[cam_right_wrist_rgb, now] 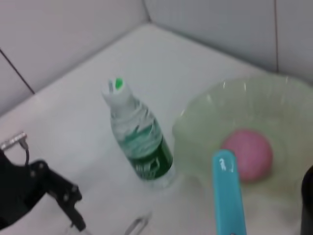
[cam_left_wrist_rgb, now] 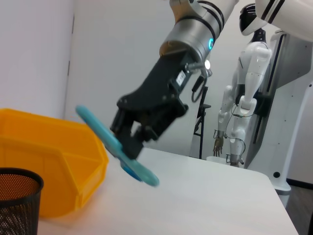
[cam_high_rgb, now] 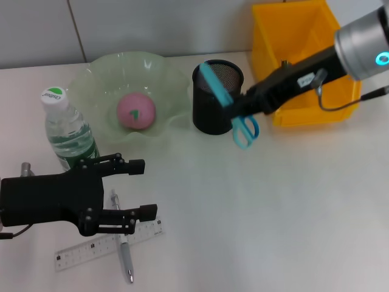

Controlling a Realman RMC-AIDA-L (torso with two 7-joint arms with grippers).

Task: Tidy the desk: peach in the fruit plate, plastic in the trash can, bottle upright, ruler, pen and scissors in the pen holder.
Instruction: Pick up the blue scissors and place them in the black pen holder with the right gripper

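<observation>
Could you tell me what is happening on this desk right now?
The right claw is shut on the blue scissors, holding them tilted over the rim of the black mesh pen holder, blade end up in the air. The peach already lies in the green fruit plate, and the bottle stands upright beside it. The left claw hangs open above the pen and ruler, which lie on the desk. The yellow bin sits to the right of the holder.
</observation>
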